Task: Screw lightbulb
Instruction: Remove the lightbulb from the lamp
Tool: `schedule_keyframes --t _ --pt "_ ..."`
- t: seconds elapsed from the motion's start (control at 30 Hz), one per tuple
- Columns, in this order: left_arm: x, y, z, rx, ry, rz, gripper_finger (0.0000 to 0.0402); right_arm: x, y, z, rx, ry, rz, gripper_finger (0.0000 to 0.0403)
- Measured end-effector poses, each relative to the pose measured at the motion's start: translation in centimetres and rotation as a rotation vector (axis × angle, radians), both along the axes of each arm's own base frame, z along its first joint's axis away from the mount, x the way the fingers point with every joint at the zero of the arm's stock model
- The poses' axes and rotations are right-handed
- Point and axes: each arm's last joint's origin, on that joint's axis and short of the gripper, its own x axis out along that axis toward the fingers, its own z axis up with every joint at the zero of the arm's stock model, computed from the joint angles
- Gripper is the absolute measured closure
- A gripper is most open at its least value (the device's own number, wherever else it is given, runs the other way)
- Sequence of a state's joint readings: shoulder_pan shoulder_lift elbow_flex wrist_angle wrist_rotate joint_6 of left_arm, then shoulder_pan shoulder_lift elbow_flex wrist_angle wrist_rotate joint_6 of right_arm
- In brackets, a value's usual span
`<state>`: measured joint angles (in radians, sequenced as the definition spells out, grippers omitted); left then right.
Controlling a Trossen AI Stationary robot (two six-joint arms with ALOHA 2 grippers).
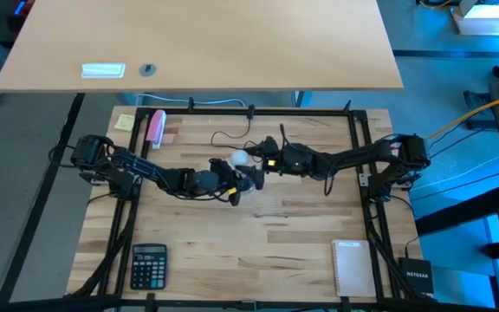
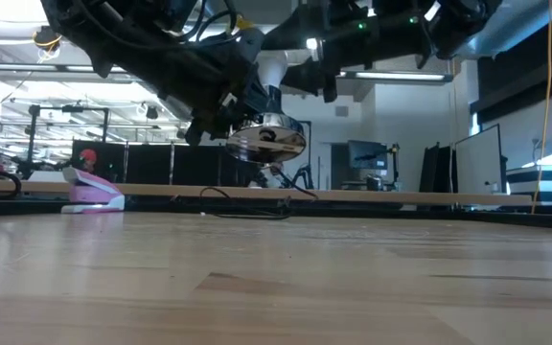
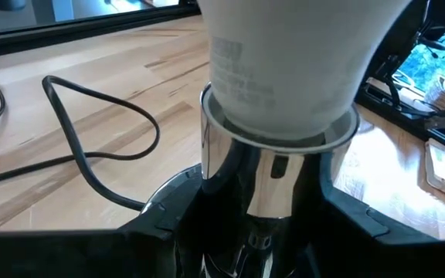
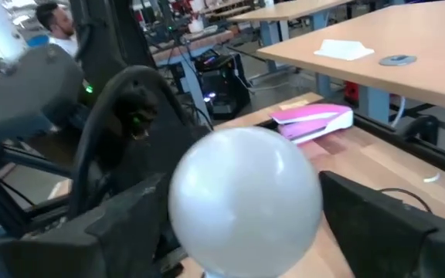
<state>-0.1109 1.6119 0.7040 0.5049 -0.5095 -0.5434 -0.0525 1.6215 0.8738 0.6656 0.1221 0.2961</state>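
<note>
Above the middle of the tabletop (image 1: 258, 225), held clear of the wood, the lightbulb (image 1: 241, 159) sits with its neck already inside the silver socket (image 3: 273, 181), whose black cord (image 3: 91, 154) trails away across the boards. The left gripper (image 1: 232, 184) is clamped on the socket body, its dark fingers (image 3: 168, 224) pressed against either side of the shiny barrel. The right gripper (image 1: 262, 165) reaches in from the opposite side, and its fingers (image 4: 377, 216) flank the white globe; they are still closing on the glass, though actual contact is hidden behind the bulb's curve.

To do this step well, the bulb's axis should stay in line with the socket's. In the left wrist view the collar looks level with the rim, so no cross-threading is apparent. The right wrist should roll steadily with light inward pressure, while the left keeps the socket from spinning along. The smooth glass will likely slip under a weak pinch, and too hard a squeeze could crack it. The cord needs slack so that it does not drag the socket sideways.
</note>
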Motion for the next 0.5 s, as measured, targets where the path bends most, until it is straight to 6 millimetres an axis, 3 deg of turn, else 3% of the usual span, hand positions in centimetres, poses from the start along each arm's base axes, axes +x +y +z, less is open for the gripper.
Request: schedule_keyframes --t 0.2,0.37,0.5 --pt "0.0 0.0 0.0 0.008 0.005 -0.006 0.0233 -0.1 0.0 0.0 -0.037 0.019 0.013 0.0161" --pt "0.3 -0.8 0.5 0.071 -0.007 -0.18 0.0233 -0.8 0.2 1.5 -0.06 -0.007 0.123 0.0162" --pt "0.5 -2.1 1.5 0.097 -0.107 -0.458 0.0233 -1.1 1.0 3.1 -0.045 -0.057 0.44 0.0162"
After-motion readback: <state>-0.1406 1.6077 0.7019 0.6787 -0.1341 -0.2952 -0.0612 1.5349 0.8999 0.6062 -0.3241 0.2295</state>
